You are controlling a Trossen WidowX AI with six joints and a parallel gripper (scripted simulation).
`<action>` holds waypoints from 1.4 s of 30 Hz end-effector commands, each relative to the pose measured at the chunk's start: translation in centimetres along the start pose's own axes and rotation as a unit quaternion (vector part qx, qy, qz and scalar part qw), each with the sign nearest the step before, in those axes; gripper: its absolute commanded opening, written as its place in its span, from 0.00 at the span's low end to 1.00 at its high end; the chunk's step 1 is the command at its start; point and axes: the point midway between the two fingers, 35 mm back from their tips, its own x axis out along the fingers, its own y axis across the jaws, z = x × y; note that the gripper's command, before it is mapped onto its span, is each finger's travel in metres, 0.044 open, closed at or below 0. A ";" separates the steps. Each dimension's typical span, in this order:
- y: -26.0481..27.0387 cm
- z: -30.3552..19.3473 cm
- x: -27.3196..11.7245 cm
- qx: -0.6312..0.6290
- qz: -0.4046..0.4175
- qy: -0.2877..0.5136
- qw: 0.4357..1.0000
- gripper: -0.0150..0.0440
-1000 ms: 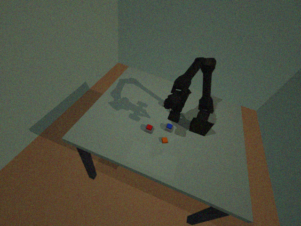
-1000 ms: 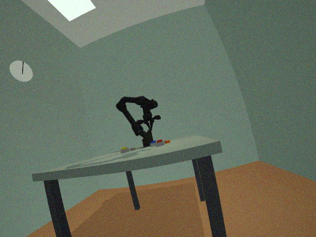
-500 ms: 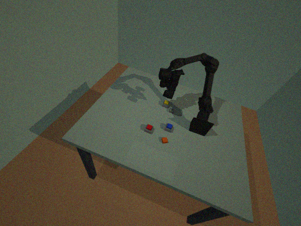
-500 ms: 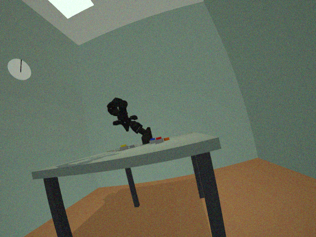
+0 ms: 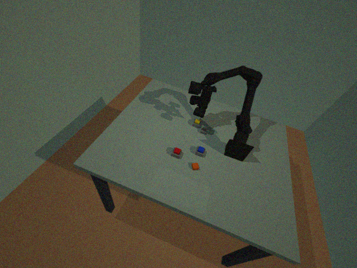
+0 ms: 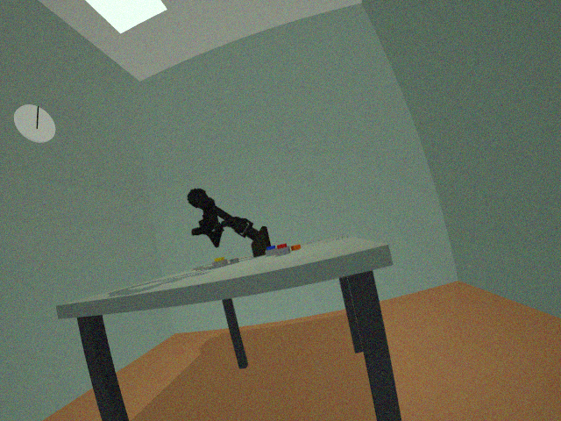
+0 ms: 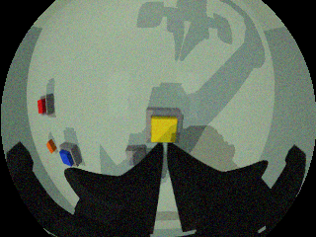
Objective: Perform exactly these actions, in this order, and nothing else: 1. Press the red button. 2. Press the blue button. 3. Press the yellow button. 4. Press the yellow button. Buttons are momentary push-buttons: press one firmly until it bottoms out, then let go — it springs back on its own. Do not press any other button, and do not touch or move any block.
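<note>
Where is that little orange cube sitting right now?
In the top view, the small orange cube sits on the grey table, just in front of the red button and blue button.
</note>
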 end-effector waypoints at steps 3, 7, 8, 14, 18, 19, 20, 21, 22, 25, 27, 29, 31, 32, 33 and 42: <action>-0.2 -0.2 1.9 -0.004 -0.005 0.000 1.000 0.29; -0.2 -0.2 2.3 -0.004 -0.004 0.000 1.000 0.29; -0.2 -0.2 2.5 -0.004 -0.004 0.000 1.000 0.29; -0.2 -0.2 3.4 -0.003 -0.004 0.000 1.000 0.29; -0.2 -0.2 4.1 -0.003 -0.005 0.000 1.000 0.29; -0.2 -0.2 4.3 -0.003 -0.005 0.000 1.000 0.29; -0.2 -0.2 4.4 -0.003 -0.005 0.000 1.000 0.29; -0.2 -0.2 4.6 -0.003 -0.005 0.000 1.000 0.29; -0.2 -0.2 4.7 -0.003 -0.005 0.000 1.000 0.29; -0.3 -0.2 5.2 -0.003 -0.005 0.000 1.000 0.29; -0.3 -0.3 5.3 -0.003 -0.005 0.000 1.000 0.29; -0.3 -0.3 5.3 -0.003 -0.005 0.000 1.000 0.29; -0.3 -0.3 5.3 -0.003 -0.005 0.000 1.000 0.29; -0.3 -0.3 5.3 -0.003 -0.005 0.000 1.000 0.29; -0.3 -0.3 5.3 -0.003 -0.005 0.000 1.000 0.29; -0.3 -0.3 5.3 -0.003 -0.005 0.000 1.000 0.29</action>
